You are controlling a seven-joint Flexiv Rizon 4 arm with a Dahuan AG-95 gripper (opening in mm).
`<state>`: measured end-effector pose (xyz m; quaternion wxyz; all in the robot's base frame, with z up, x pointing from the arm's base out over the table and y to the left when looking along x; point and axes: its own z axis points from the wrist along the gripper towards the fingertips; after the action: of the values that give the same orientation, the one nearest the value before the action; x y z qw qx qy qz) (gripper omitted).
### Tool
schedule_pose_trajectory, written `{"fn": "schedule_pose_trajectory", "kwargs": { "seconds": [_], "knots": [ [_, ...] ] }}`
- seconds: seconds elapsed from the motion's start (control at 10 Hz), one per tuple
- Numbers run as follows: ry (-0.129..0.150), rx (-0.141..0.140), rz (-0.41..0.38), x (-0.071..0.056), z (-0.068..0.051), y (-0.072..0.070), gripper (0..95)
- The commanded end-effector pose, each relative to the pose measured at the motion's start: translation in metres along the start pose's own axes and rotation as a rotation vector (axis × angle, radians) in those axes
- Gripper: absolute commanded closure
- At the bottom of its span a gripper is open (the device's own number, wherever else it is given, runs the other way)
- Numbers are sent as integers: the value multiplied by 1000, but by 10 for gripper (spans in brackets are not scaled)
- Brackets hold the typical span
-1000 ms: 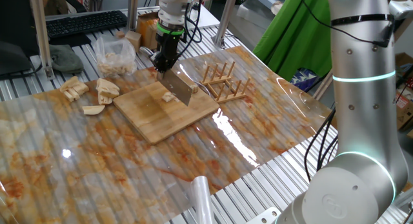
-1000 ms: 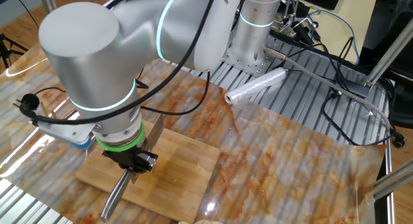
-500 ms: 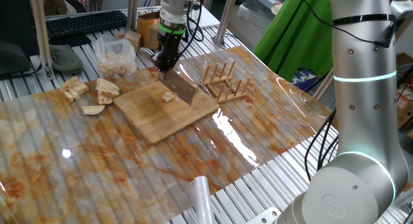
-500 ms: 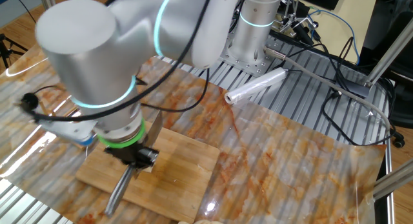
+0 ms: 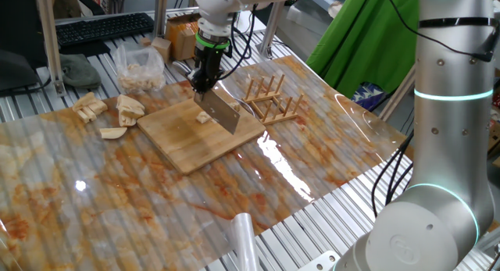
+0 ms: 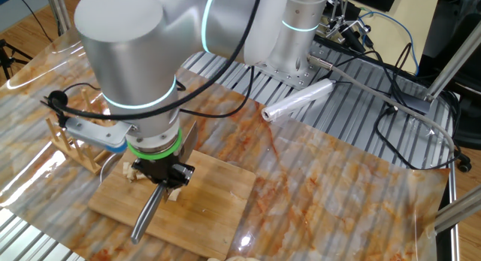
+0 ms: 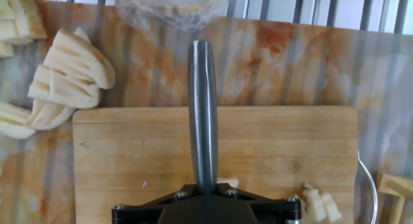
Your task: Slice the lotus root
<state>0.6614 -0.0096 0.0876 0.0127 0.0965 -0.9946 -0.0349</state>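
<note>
My gripper (image 5: 205,74) is shut on a steel cleaver, whose blade (image 5: 222,112) slopes down over the wooden cutting board (image 5: 181,142). A small lotus root piece (image 5: 203,118) lies on the board right beside the blade. In the hand view the round metal knife handle (image 7: 202,114) runs up from the gripper (image 7: 203,193), and small cut bits (image 7: 319,203) lie at the board's (image 7: 129,153) lower right. The other fixed view shows the gripper (image 6: 165,175) over the board (image 6: 214,208) with the handle (image 6: 147,216) pointing down toward the near edge. Larger lotus root chunks (image 5: 129,107) lie off the board.
A clear bag of cut pieces (image 5: 139,66) lies behind the board. A wooden dish rack (image 5: 270,101) stands just right of the board. A roll of plastic film (image 5: 242,236) lies at the table's front edge. More root chunks (image 7: 70,70) sit left of the board.
The arm has shifted a little to the right along the board with the cleaver still held. The dish rack now shows beside the arm in the other fixed view.
</note>
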Motion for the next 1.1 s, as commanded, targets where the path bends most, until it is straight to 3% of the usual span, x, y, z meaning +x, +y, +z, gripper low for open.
{"fn": "schedule_pose_trajectory", "kwargs": {
  "seconds": [0.1,0.3,0.7,1.1],
  "knots": [
    [-31,7,-11,2,1,-4,950],
    [-39,7,-18,3,4,-10,950],
    [-53,5,-9,8,8,-7,950],
    [-56,6,-13,11,4,-7,950]
  ]
}}
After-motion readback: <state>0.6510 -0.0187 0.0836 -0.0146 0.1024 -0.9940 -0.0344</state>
